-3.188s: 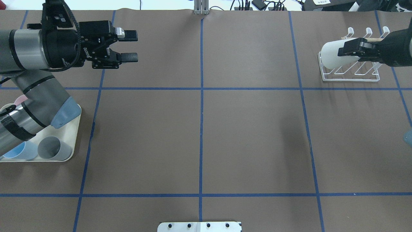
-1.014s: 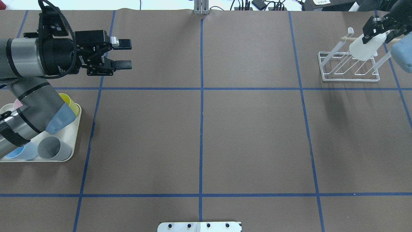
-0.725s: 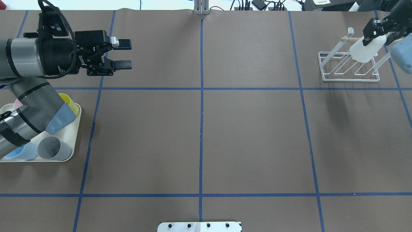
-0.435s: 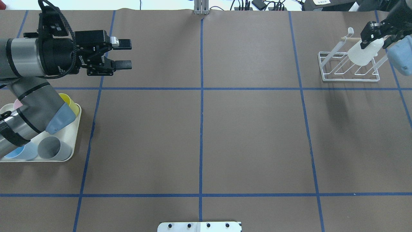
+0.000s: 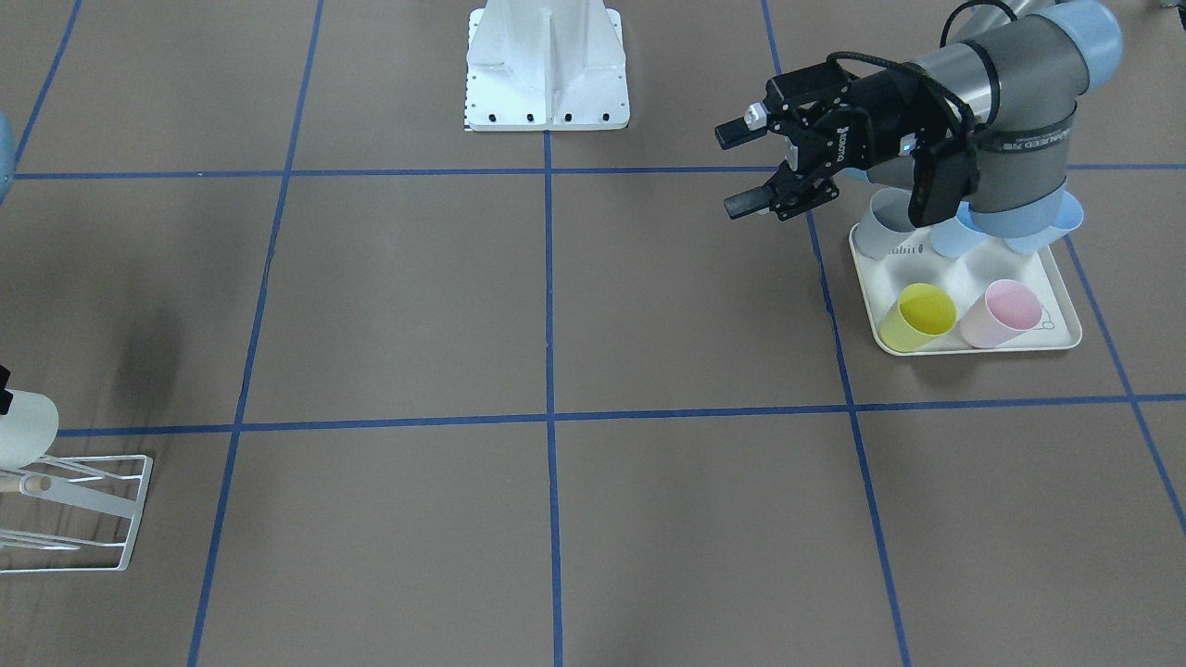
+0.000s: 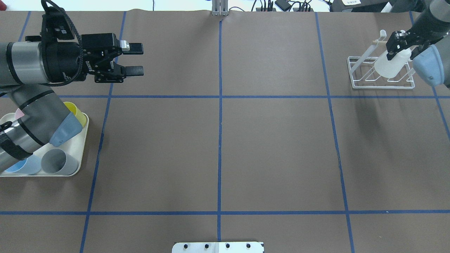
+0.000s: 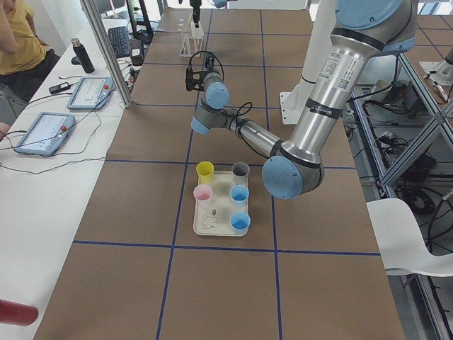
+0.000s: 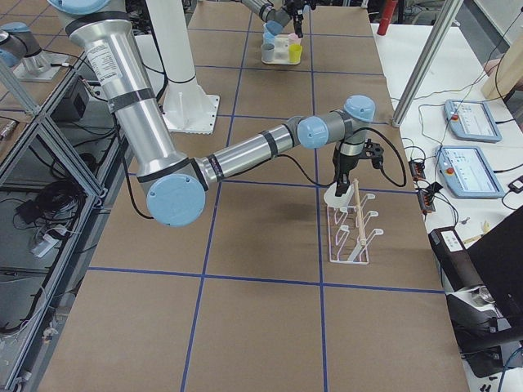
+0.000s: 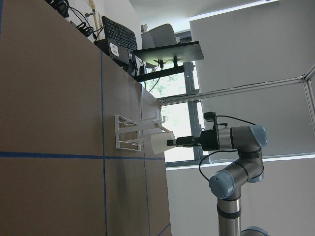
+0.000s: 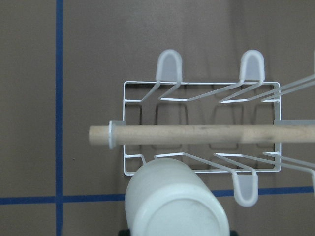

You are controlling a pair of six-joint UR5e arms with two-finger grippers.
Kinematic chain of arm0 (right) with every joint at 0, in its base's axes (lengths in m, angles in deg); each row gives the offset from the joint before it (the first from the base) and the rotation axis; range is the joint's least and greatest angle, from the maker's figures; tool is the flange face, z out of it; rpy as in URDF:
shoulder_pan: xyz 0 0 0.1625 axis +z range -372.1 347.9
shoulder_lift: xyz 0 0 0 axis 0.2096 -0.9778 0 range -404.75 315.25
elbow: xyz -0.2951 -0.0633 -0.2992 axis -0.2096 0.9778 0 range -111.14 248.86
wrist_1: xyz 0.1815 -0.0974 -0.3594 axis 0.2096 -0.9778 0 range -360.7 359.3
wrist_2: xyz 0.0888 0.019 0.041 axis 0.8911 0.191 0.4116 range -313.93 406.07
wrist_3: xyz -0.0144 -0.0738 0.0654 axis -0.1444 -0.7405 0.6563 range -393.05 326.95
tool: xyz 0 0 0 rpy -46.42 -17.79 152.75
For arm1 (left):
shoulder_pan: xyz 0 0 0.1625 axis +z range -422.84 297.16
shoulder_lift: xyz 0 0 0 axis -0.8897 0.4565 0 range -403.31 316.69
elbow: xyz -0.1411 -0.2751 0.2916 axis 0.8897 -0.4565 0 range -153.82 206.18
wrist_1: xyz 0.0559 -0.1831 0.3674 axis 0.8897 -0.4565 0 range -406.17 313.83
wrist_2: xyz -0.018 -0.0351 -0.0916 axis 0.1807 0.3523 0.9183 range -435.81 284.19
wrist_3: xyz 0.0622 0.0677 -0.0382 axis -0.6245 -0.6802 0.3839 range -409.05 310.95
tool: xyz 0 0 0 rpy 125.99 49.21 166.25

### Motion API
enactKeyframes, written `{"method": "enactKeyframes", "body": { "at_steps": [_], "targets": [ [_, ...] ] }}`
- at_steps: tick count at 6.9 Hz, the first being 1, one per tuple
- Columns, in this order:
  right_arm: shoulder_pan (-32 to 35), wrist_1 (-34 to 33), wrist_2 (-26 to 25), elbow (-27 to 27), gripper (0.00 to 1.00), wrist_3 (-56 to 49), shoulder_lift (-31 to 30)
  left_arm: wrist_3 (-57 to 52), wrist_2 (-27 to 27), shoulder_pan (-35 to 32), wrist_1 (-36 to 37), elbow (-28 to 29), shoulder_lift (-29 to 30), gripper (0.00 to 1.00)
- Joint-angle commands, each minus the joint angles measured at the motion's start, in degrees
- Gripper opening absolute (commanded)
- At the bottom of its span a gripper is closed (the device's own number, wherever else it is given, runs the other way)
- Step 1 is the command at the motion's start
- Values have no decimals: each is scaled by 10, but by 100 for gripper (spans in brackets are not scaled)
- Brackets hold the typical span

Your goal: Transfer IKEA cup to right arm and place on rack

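The white IKEA cup (image 6: 386, 66) hangs upside down and tilted over the white wire rack (image 6: 358, 84) at the table's far right. My right gripper (image 6: 396, 46) is shut on the cup's base from above. In the right wrist view the cup (image 10: 176, 204) sits over the near left prong, just in front of the wooden dowel (image 10: 197, 133). The front-facing view shows the cup (image 5: 20, 428) above the rack (image 5: 102, 519) at its left edge. My left gripper (image 6: 135, 59) stands open and empty at the far left, above the table.
A cream tray (image 6: 81, 154) under my left arm holds a yellow cup (image 5: 917, 315), a pink cup (image 5: 1001, 310), a grey cup (image 6: 56, 161) and blue cups. The robot's white base (image 5: 547, 69) stands at the table's middle edge.
The right gripper turned the cup from lying sideways to hanging mouth down, then carried it left and lower over the rack. The left arm drew back slightly and now holds still.
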Motion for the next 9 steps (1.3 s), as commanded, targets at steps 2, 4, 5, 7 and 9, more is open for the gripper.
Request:
{"method": "enactKeyframes", "body": {
  "at_steps": [2, 4, 5, 7, 9],
  "targets": [
    [-3, 40, 2, 13, 99, 3, -5, -39, 2, -6, 10, 2, -2, 99],
    [-3, 40, 8, 0, 99, 18, -3, -164, 20, -39, 75, 8, -24, 99],
    [-3, 40, 15, -27, 99, 51, -7, -227, 48, -69, 129, 7, -40, 99],
    [-9, 40, 40, -83, 99, 150, -14, -390, 49, -123, 179, 8, -87, 99],
    [-45, 40, 48, -122, 99, 160, -37, -598, 43, -172, 263, 4, -139, 99]
  ]
}}
